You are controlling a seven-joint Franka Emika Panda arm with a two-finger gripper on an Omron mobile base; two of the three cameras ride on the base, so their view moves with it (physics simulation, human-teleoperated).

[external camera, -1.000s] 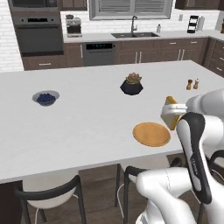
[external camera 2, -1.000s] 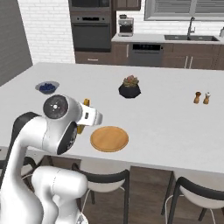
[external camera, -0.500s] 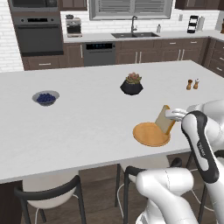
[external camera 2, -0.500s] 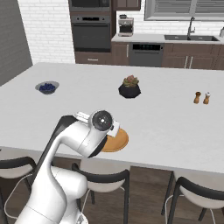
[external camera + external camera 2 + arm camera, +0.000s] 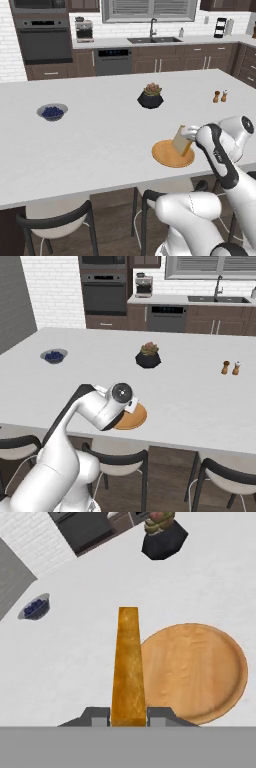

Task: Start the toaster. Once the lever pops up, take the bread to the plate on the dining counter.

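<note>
bread held over plate on dining counter
dining counter (image 5: 100, 145): broad white top. plate (image 5: 165, 156): round, wood-like, near the counter's front edge. bread (image 5: 182, 140): tilted slice above the plate's right part, pinched between the closed gripper (image 5: 128, 714) fingers. bowl (image 5: 52, 112): blueberries, far left of plate.

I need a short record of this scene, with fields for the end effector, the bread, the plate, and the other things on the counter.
end effector: shut on the bread
bread: held on edge, tilted, over the plate's right part
plate: flat on the dining counter, nothing lying on it
other things: bowl of blueberries, potted plant, two shakers
</note>
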